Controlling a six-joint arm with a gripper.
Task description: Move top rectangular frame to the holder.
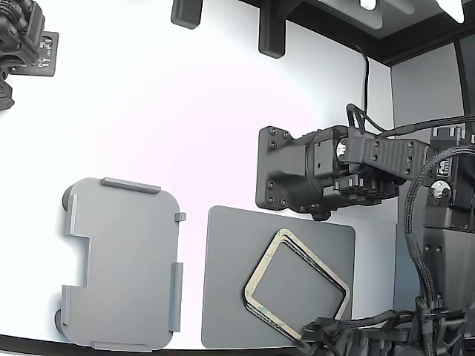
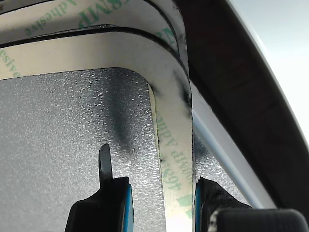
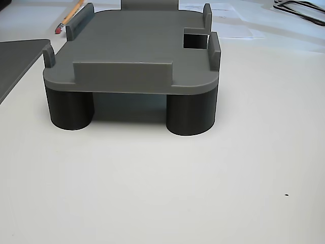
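On the dark grey mat, lying at the exterior view's right of the holder, the top rectangular frame is resting turned at an angle on a second frame alike, whose rim is peeking out from beneath it. In the wrist view, the claw is straddling one side strip of the top rectangular frame: one blue-edged finger is sitting inside the frame's open middle over the mat, the other just outside the strip. The jaws are standing spread, with a gap visible only on the left side of the strip; nothing is being pinched. Green lettering is showing on the beige rim. In the exterior view, the arm is reaching in from the mat's right side, its wrist dipping past the frame's lower corner near the desk edge. The holder is standing on dark round legs, well apart from the frames, and its tray surface is carrying nothing. A pencil is lying beyond the holder.
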